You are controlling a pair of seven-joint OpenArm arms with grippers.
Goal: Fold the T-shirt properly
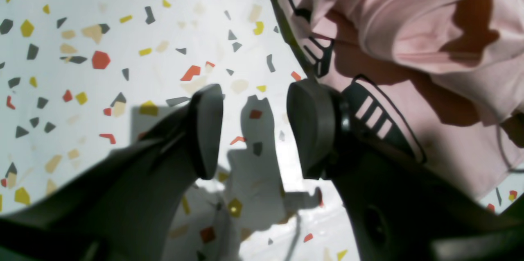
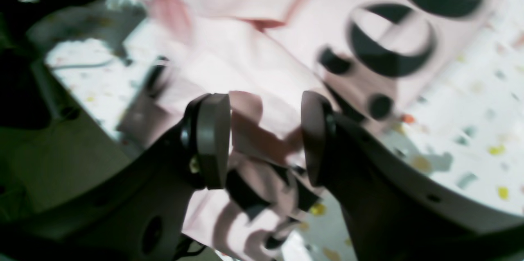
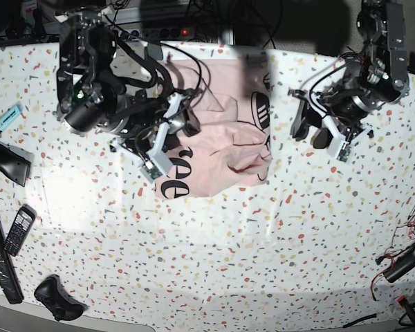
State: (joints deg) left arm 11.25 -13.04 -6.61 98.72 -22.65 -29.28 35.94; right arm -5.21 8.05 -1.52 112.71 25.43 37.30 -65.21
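- I see the T-shirt (image 3: 218, 149) bunched in a loose heap on the table (image 3: 214, 263), toward the far edge and a little left of its middle in the base view, with black lettering showing along its near-left part and folds piled on the right side.
- My right gripper (image 2: 266, 138) hangs over the left side of the heap; in its wrist view the jaws stand apart with pink cloth visible in the gap below them, and I cannot tell whether either pad touches the fabric. It grips nothing.
- My left gripper (image 1: 254, 130) sits off the shirt's right side, toward the far right corner, over bare speckled tabletop. Its jaws are partly open and hold nothing; the shirt's edge with striped black print lies just behind one finger.
- Along the left edge of the table I see a black handset with keys (image 3: 19, 230) and a teal marker (image 3: 8, 117) further back.
- A dark controller (image 3: 55, 297) rests near the near left corner.
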